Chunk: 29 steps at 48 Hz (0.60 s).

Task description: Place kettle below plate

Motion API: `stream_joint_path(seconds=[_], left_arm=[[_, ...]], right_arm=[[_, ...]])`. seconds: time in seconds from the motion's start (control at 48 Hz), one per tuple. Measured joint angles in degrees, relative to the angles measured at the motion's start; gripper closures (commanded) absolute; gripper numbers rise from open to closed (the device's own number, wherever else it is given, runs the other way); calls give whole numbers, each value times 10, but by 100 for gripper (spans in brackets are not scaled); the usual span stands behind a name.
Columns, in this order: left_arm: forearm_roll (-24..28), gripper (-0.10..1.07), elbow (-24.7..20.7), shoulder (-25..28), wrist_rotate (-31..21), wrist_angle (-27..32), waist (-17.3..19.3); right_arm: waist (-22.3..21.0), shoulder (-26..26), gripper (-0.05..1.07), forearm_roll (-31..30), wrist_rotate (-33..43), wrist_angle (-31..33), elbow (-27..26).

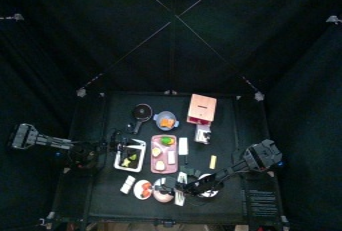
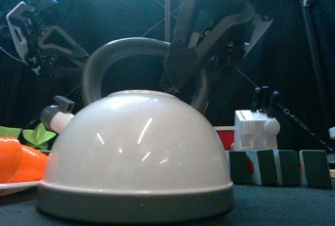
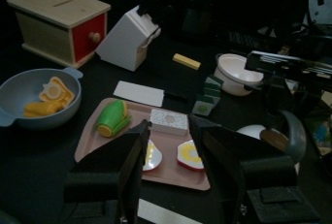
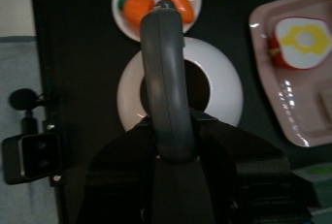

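Kettle [image 2: 131, 157], white dome with grey base and dark arched handle, standing upright on tabletop [image 2: 281, 205] at its front edge, close to front camera. Right claw [image 4: 169, 121] pinching kettle handle [image 4: 166, 73] from above, jaws clamped on either side of the arch. Small plate [image 4: 158, 2] with orange food pieces just beyond the kettle in right wrist view, apart from it; same plate's rim [image 2: 16, 185] at kettle's left in front view, orange food on it. Pink tray [image 3: 111, 143] holding a green-yellow corn piece [image 3: 112, 118] and apple halves, near the kettle, not touching. Left claw [image 3: 182, 165] hanging over the white basin beside the pink tray, jaws spread, holding nothing. Farther back: blue bowl [image 3: 37, 94] with yellow pieces, wooden box [image 3: 58, 22], white knife block [image 3: 130, 36].
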Motion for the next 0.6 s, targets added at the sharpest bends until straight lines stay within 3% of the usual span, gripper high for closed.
stream_joint_path(seconds=[0.229,0.479,0.604], left_arm=[[0,19,0,0,0,0,1],[0,19,1,0,0,0,1],[0,19,2,0,0,0,1]], right_arm=[[33,0,30,13,8,28,-2],[29,0,4,-11,81,85,-2],[31,0,-1,-36,91,102,-4]])
